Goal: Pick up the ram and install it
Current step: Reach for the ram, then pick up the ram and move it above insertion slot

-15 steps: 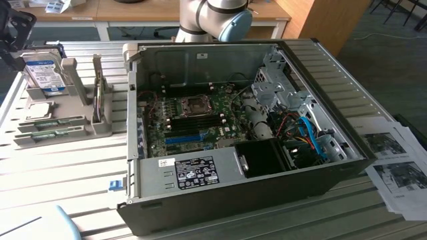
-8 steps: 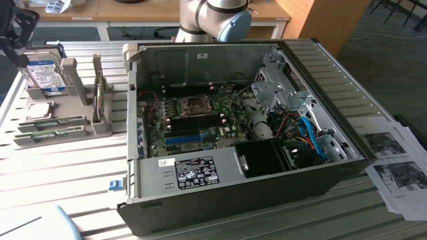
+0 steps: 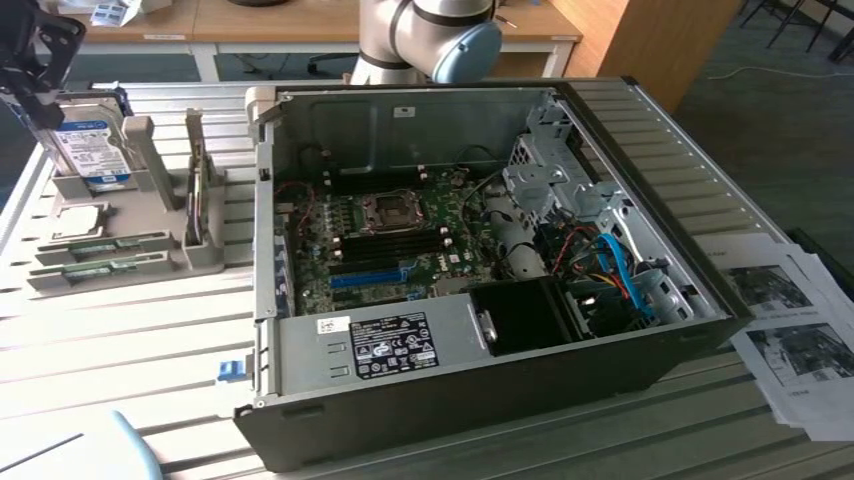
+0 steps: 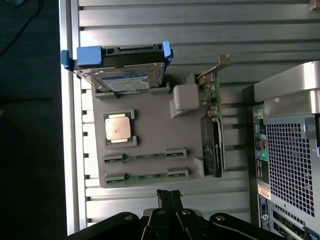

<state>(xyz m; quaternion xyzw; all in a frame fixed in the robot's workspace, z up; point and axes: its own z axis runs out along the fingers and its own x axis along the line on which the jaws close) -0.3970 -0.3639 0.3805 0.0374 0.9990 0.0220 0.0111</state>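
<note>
Two ram sticks, thin green boards, stand on edge in slots of a grey holder tray point(image 4: 150, 127). One ram stick point(image 4: 145, 155) point(image 3: 96, 245) stands beside the other point(image 4: 145, 176) point(image 3: 94, 268), which is nearer the tray's edge. My gripper point(image 4: 168, 196) hangs above the tray just beyond that edge, its black fingers pressed together and holding nothing. In the exterior view the gripper point(image 3: 34, 80) is at the far left, over the tray. The open computer case point(image 3: 667, 330) shows its motherboard with dark memory slots point(image 3: 400, 245).
The tray also holds a blue-labelled hard drive point(image 4: 125, 80), a square silver CPU point(image 4: 119, 128) and an upright expansion card point(image 4: 212, 145). The case wall point(image 4: 290, 150) stands close beside the tray. Printed papers point(image 3: 794, 330) lie at the exterior view's right.
</note>
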